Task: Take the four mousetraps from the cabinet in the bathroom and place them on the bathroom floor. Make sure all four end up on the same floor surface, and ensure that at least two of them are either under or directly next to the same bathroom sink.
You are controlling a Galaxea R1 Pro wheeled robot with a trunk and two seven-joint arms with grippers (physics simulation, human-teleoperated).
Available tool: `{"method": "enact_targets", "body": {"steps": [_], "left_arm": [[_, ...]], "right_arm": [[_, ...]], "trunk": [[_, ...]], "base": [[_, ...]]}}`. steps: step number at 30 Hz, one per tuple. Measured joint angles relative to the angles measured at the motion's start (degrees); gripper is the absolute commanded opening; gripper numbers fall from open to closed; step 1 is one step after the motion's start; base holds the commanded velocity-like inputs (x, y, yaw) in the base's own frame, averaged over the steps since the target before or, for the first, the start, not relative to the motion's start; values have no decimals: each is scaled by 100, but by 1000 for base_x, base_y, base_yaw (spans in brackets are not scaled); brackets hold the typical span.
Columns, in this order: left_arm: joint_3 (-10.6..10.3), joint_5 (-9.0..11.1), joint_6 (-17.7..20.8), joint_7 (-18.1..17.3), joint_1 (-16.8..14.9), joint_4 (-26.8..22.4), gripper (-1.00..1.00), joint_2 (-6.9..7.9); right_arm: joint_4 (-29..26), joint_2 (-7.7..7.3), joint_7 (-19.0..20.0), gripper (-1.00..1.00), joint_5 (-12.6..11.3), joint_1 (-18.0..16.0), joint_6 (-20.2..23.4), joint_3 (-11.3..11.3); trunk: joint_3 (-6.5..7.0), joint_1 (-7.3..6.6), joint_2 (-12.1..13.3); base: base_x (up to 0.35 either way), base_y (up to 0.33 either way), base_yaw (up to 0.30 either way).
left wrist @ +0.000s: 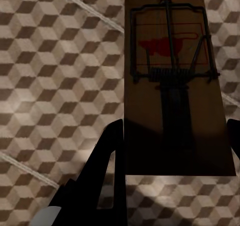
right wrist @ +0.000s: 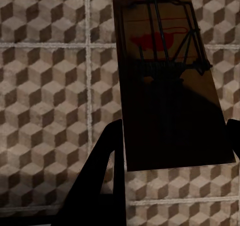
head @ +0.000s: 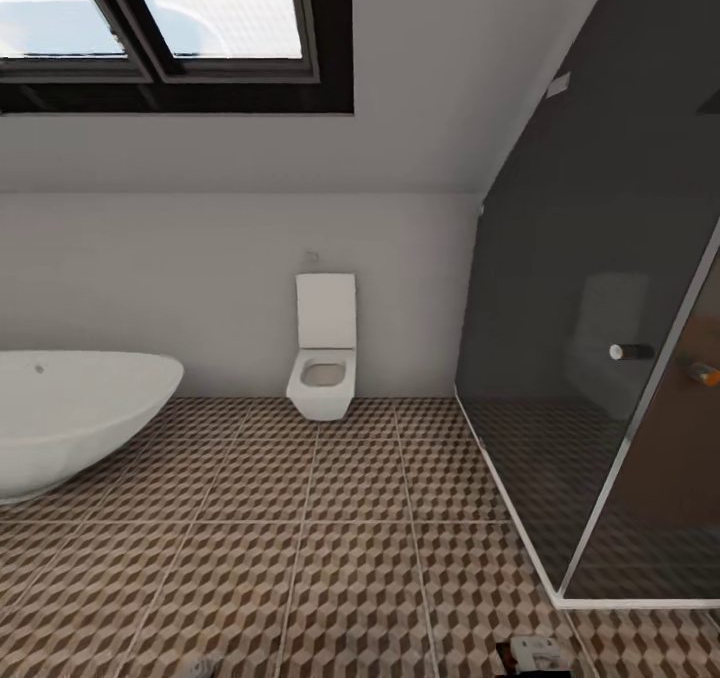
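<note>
In the left wrist view a brown wooden mousetrap (left wrist: 172, 46) with a dark wire spring and a red mark sits between the two dark fingers of my left gripper (left wrist: 175, 128), which is shut on its board above the bathroom floor (left wrist: 50, 61). The right wrist view shows a second mousetrap (right wrist: 165, 56) held the same way by my right gripper (right wrist: 175, 128), over a grout crossing of the floor (right wrist: 45, 86). The cabinet and the sink are out of view.
Ahead, the cube-patterned floor (head: 330, 558) runs to a white wall. A white bathtub (head: 70, 408) stands at the left, a white toilet (head: 323, 358) at the back middle, and a dark glass shower enclosure (head: 590, 358) with a white base rail at the right.
</note>
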Motion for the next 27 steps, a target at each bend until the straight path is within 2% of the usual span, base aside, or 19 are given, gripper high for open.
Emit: {"method": "enact_targets", "body": {"steps": [27], "left_arm": [[0,2,-3,0,-1,1,-100,0]], "right_arm": [[0,-4,0,-100,0,0,0,0]], "trunk": [[0,0,0]], "base": [[0,0,270]]}}
